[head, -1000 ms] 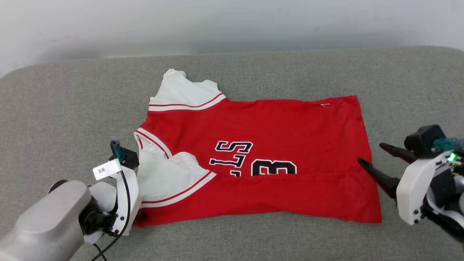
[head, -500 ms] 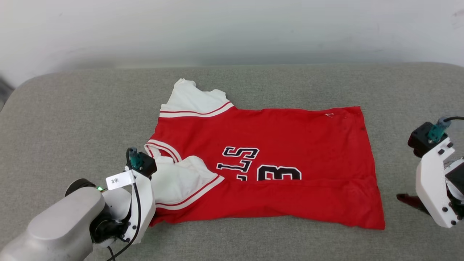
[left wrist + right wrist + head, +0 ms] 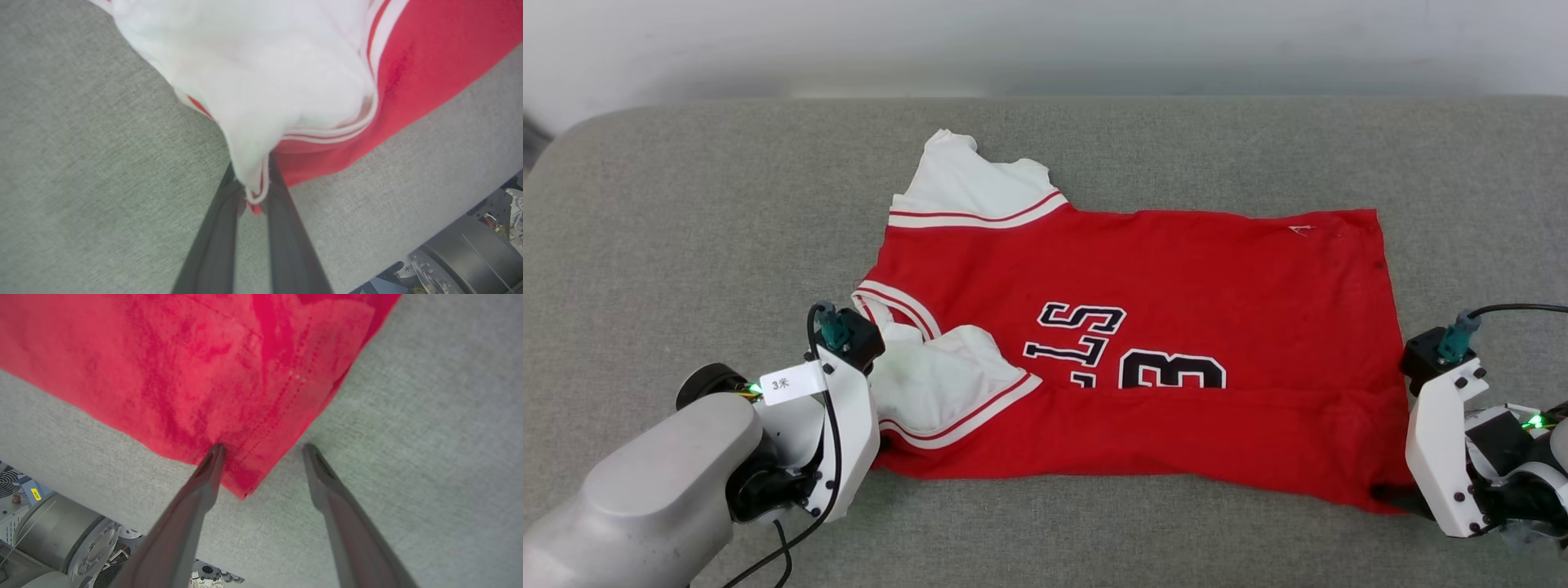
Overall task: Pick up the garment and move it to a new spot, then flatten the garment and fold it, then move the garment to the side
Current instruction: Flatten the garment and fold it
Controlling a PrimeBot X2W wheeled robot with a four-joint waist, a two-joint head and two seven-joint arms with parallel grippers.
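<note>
Closing on the left: the left gripper [image 3: 252,173], open a second ago, is now pinched nearly shut on the garment [image 3: 1176,286] at its near-left corner, with white sleeve and red edge bunched between its fingers.
Left arm pose: the pale forearm [image 3: 662,482] sits low at the lower left of the head view, wrist tipped down, fingers running along the grey cushion [image 3: 686,204] to the sleeve.
Garment: it lies spread mid-cushion, sleeves to the left, hem to the right, with a near strip folded over the lower lettering.
Right-side change: the right gripper [image 3: 263,447] has dropped from a raised hover to the near-right hem corner. Its jaws stand wide and hold nothing, one tip on the red cloth and the other on the cushion just beside.
Right arm pose: wrist low at the lower right, fingers angled down at the corner.
Meaning: one corner looks secured. The right probably has to close before any two-corner lift or fold.
</note>
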